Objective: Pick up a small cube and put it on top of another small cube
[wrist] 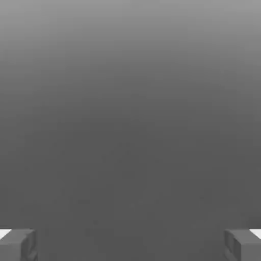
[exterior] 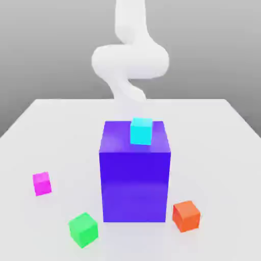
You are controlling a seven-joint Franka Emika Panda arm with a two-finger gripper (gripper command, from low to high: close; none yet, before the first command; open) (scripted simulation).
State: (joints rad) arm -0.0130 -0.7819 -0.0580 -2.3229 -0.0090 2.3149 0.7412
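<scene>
Up at the top of the exterior view we see the white arm (exterior: 130, 61) coming down from the frame's upper edge, bulging out sideways at a thick rounded joint, then narrowing and slanting down behind the big blue-violet block (exterior: 134, 186). Its lower part is so pale against the table (exterior: 61, 127) that we cannot make out the hand's exact tilt there. In the hand view we find the gripper (wrist: 130, 245) wide open, its two fingers (wrist: 29, 247) well apart with nothing held between them; beyond them we see only smooth grey shading.

We have the magenta-pink cube (exterior: 42, 184), the small one the task concerns, on the table toward the exterior view's left, well apart from the block, one side turned a little toward us. Nearer the camera, between it and the block from side to side, we see the green cube (exterior: 83, 230), turned corner-on and apart from both. Just beside the block's near corner on the exterior view's right sits the orange cube (exterior: 186, 216), also turned at an angle; whether it touches the block we cannot tell.

As for what carries what, we see the block standing upright on the table, with the cyan cube (exterior: 141, 131) apparently resting on its top face, a bit toward the exterior view's right.
</scene>
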